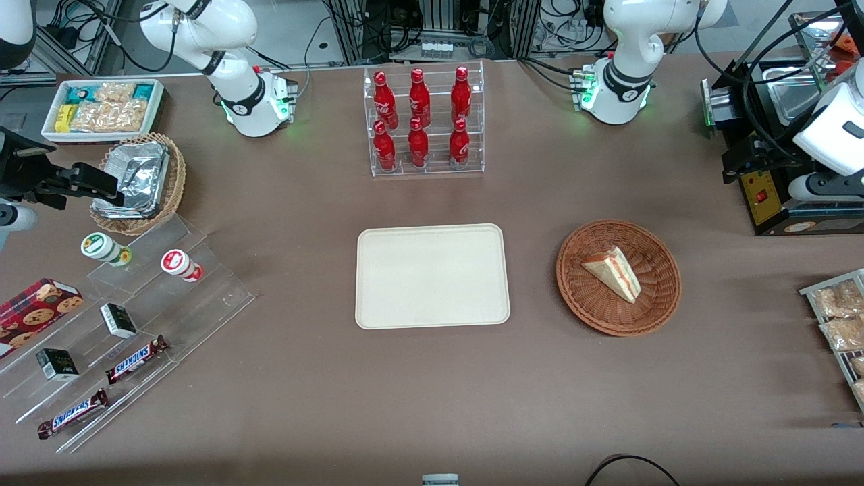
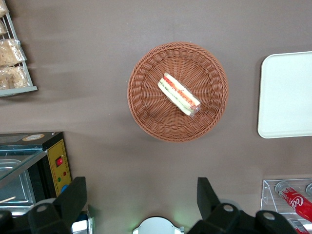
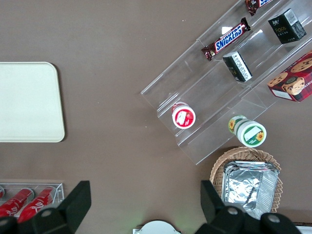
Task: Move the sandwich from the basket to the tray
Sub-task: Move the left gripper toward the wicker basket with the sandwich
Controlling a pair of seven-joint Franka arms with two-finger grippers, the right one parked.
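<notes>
**Sandwich at rest in the wicker basket, tray bare beside it**

A triangular wedge of pale bread, the sandwich [image 1: 613, 273], is seen lying in the round, shallow basket [image 1: 658, 306] of reddish-brown woven wicker. Pink and green filling layers are shown along its cut edge in the left wrist view [image 2: 179, 94]. In the front view its long axis is set on a diagonal, with the narrow tip directed toward the front camera and the working arm's end of the table, and the blunter end directed toward the tray. The sandwich is kept inside the basket's rim.

The tray [image 1: 378, 310], a flat cream-coloured rectangle with rounded corners and a low raised rim, is placed on the brown table [image 1: 432, 405] beside the basket, apart from it.

The gripper [image 2: 140, 197] is held high above the table, with the basket [image 2: 146, 122] seen below it; its two dark fingers [image 2: 74, 197] are spread wide and nothing is held between them.

Farther from the front camera than the tray, six red bottles with white script are ranked in a clear acrylic rack [image 1: 426, 121]. Toward the parked arm's end, two bars marked "SNICKERS" [image 1: 135, 358] are laid on clear stepped shelves, and a paler wicker basket lined with crumpled silver foil [image 1: 138, 182] is set nearby.
</notes>
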